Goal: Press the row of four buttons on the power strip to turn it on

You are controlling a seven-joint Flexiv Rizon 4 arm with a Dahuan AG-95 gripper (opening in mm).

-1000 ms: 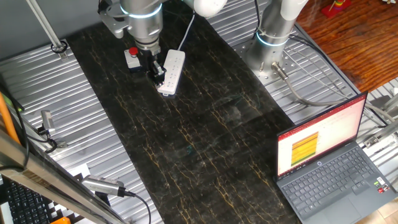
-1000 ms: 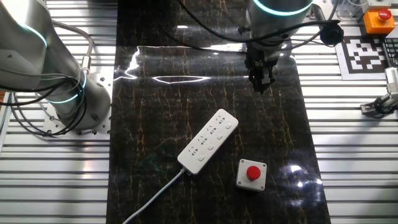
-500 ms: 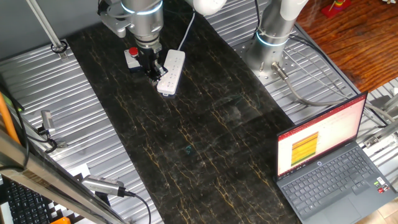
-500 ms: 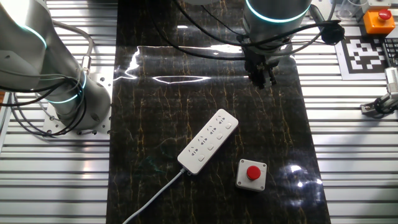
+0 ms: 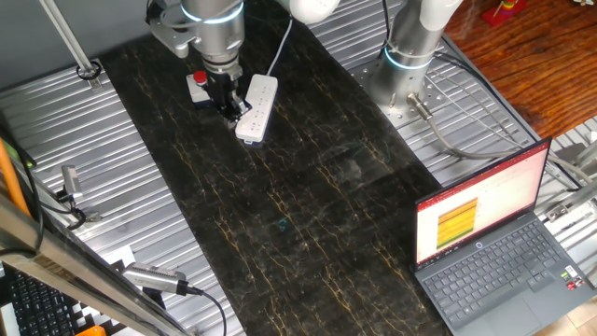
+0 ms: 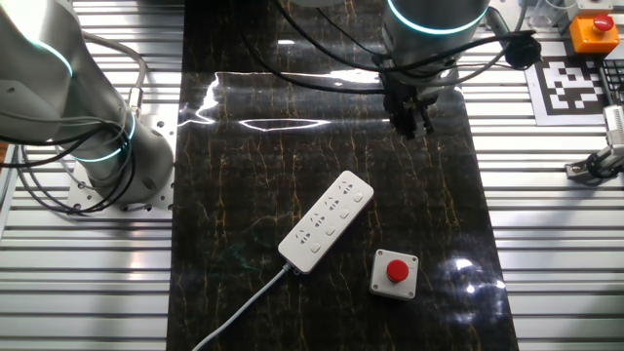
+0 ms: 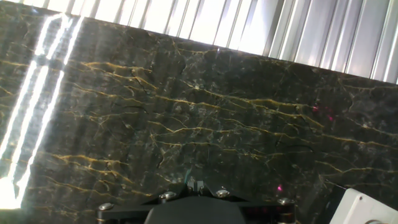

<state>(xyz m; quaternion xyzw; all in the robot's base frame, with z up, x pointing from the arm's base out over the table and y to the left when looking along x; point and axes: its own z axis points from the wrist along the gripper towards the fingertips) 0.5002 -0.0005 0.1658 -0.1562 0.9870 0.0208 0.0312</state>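
Note:
The power strip (image 6: 327,222) is a long white bar that lies at a slant on the dark marbled mat, with its white cable (image 6: 244,310) trailing off one end. The four buttons (image 6: 340,215) are tiny pale marks in one line along its face. In one fixed view the strip (image 5: 256,107) lies just right of my gripper (image 5: 229,108). My gripper (image 6: 409,125) hangs in the air, apart from the strip, and touches nothing. Its fingertips (image 7: 196,185) sit side by side with no gap and hold nothing.
A small grey box with a red round button (image 6: 395,274) stands on the mat beside the strip. A second robot arm's base (image 6: 107,156) is bolted to the ribbed metal table. An open laptop (image 5: 494,247) sits at one corner. A pale corner (image 7: 367,208) shows in the hand view.
The gripper has turned slightly over the last second and has held still for the last half second. The strip and the red-button box have not moved.

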